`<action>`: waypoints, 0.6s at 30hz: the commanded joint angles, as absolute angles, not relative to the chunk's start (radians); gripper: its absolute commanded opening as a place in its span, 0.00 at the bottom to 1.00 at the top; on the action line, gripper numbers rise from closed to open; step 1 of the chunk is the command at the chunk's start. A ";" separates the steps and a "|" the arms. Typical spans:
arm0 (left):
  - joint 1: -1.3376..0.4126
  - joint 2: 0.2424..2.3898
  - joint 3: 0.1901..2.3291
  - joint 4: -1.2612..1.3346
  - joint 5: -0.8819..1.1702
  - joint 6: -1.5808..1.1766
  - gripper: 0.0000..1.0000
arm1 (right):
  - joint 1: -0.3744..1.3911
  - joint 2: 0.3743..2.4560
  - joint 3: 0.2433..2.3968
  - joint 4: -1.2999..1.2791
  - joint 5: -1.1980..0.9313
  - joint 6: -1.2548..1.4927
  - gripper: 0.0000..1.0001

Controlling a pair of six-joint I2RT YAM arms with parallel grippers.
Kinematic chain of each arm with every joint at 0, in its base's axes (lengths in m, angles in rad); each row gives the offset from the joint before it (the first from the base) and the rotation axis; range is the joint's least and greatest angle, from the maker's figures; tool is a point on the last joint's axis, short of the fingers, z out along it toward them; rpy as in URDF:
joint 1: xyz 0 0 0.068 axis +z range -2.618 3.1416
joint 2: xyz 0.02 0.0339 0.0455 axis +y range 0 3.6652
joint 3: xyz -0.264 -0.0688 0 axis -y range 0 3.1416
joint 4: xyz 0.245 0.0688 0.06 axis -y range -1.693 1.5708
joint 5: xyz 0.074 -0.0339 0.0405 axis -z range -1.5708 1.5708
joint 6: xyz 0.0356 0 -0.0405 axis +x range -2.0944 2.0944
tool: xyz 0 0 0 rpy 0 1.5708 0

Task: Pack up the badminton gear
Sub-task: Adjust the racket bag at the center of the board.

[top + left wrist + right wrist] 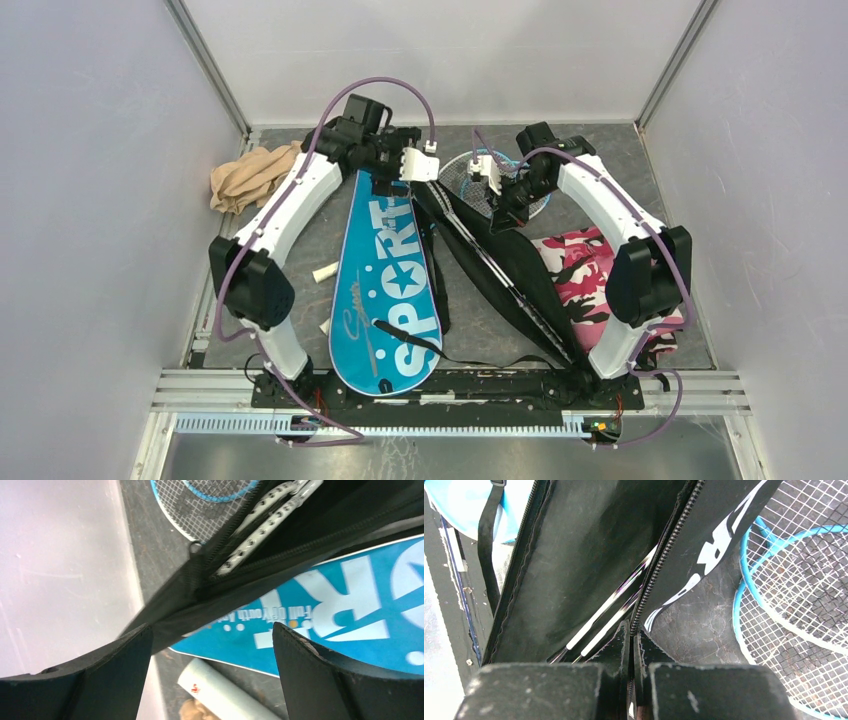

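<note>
The black cover point(530, 285) lies slantwise from the middle of the far edge toward the near right corner. Its zipper is open, two racket shafts point(606, 612) are inside it, and strung racket heads point(462, 178) lie beside it near the far edge. The right gripper point(631, 635) is pinched tight on the zipper edge of this cover, while the left gripper point(212, 635) stands wide apart at the cover's far end, not closed on it. The blue SPORT cover point(385, 290) lies just left of the black one, from the near edge toward the far edge, with a white tube point(325, 272) on its left side.
</note>
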State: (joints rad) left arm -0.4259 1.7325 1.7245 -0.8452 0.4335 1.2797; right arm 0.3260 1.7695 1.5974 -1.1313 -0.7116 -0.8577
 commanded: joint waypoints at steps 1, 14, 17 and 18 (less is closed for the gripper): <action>-0.415 1.792 1.869 -0.922 0.420 1.526 0.93 | 0.338 1.761 1.576 -1.174 -0.734 -0.884 0.00; -0.410 2.003 2.145 -1.185 0.388 1.745 0.90 | 0.351 1.771 1.591 -1.174 -0.723 -0.881 0.00; -0.410 2.033 2.173 -1.243 0.364 1.771 0.89 | 0.351 1.773 1.592 -1.173 -0.714 -0.877 0.00; -0.410 2.039 2.173 -1.246 0.359 1.779 0.89 | 0.351 1.774 1.593 -1.174 -0.714 -0.876 0.00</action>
State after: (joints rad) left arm -0.4118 2.0083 2.1223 -1.1355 0.3901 1.6749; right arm 0.3473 1.7695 1.5726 -1.1385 -0.7105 -0.8688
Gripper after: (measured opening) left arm 0.895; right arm 0.014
